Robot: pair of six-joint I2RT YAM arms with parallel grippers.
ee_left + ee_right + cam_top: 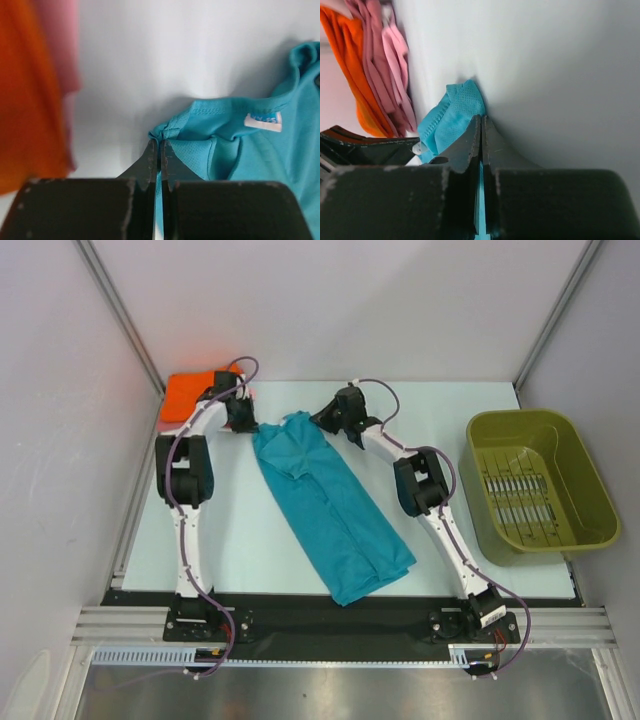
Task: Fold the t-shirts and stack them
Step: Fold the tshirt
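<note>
Close — orange shirt (188,395) by left claw (244,423) pinching teal shirt (330,510); basket (520,417) apart.

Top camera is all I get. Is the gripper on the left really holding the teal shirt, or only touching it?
Observer: Holding it. The left wrist camera shows the left gripper shut on a bunched bit of the teal shirt, at its edge.
Operator: And the one on the right?
Observer: The right wrist camera shows the right gripper shut on a fold of the same shirt.
</note>
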